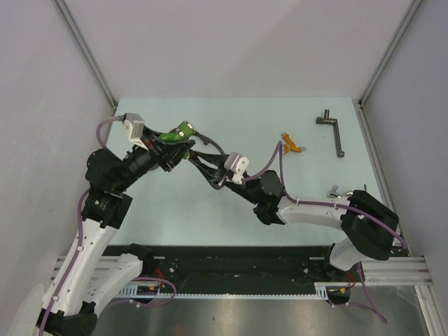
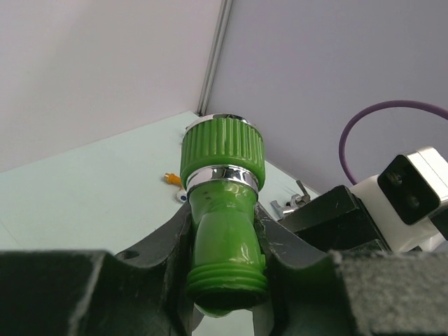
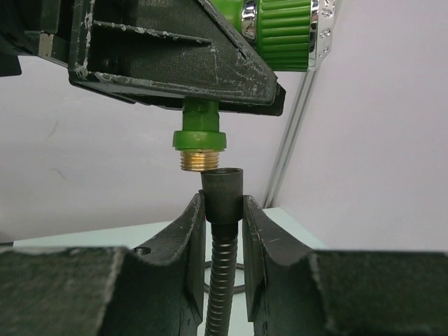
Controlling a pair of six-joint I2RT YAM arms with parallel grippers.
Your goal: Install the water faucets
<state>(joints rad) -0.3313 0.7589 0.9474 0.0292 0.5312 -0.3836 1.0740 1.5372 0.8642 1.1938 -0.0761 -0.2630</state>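
Note:
My left gripper is shut on the bright green faucet, held above the table's back left. In the left wrist view the fingers clamp the green faucet around its body. My right gripper is shut on the black hose's metal end. That end points up at the faucet's brass thread, just below it and slightly to the right. The green collar shows above. The orange faucet lies on the table at the back right and also shows in the left wrist view.
A dark crank-shaped metal part lies at the back right. A small silver fitting sits near the right arm's elbow. Grey walls with metal posts enclose the table.

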